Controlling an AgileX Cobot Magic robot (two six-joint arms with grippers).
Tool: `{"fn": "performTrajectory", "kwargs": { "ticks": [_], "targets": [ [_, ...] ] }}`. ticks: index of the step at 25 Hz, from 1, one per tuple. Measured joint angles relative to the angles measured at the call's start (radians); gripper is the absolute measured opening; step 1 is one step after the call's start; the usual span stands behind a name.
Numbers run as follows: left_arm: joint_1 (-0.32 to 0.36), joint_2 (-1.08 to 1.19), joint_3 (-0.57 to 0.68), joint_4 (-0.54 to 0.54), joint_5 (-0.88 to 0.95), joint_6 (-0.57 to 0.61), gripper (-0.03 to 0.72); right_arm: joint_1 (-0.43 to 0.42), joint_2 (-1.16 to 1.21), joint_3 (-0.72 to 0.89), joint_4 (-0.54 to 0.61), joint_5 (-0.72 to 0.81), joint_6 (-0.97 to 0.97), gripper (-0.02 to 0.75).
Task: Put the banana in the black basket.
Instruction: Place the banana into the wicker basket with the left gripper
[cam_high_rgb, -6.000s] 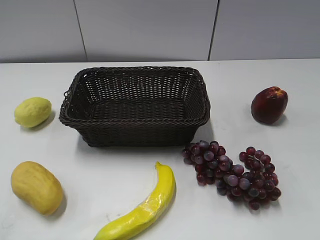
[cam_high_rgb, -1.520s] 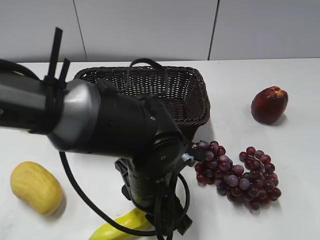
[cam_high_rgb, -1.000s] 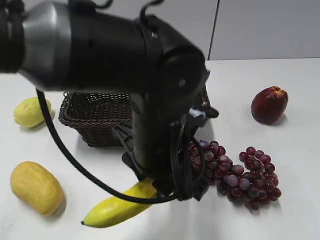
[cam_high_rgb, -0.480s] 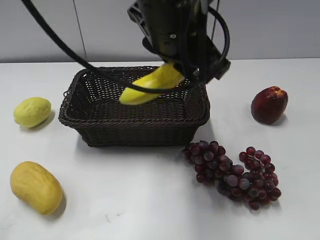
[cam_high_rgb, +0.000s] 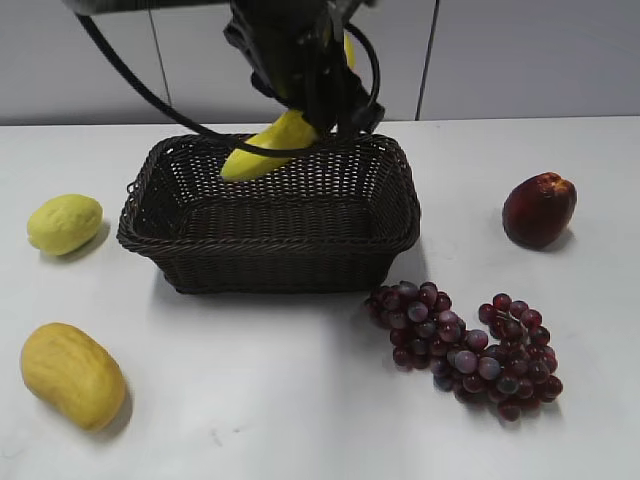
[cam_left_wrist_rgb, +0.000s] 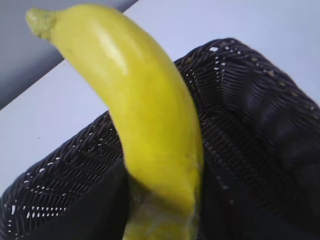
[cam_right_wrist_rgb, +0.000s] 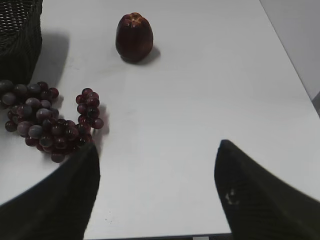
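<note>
- Banana (cam_high_rgb: 262, 150) is up in the air, hanging tilted over the back half of the black basket (cam_high_rgb: 270, 262), lower tip pointing down-left toward the inside. So we're at the carry/lower step, not dropped yet as far as I can tell.
- Left gripper (cam_high_rgb: 305, 95) is clamped on the banana's middle. You can't really see the pads in the exterior view, it's mostly dark arm and cables, but the fruit is clearly off the table and hanging from it.
- Left wrist view is basically all banana, with the woven basket wall right behind and below it, so it looks lined up over the opening.
- Right gripper (cam_right_wrist_rgb: 157, 192) is parked way off to the side over bare table (cam_right_wrist_rgb: 210, 90), fingers spread wide, holding nothing. Grapes (cam_right_wrist_rgb: 47, 125) and a dark red fruit (cam_right_wrist_rgb: 134, 37) sit in its view, untouched.
- Next move, my guess: bring the banana lower so it lies along the basket floor, then let go. It's long, so a tip could hang up on the rear rim if released this high and tilted.
</note>
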Motion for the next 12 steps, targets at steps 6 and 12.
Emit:
{"fn": "performTrajectory", "kwargs": {
  "ticks": [6,12],
  "targets": [
    [0.018,0.074,0.000,0.000,0.017,0.002,0.519,0.000,0.000,0.000,0.000,0.000,0.000,0.572],
    [0.018,0.081,0.000,0.026,0.032,0.002,0.650,0.000,0.000,0.000,0.000,0.000,0.000,0.572]
  ]
}}
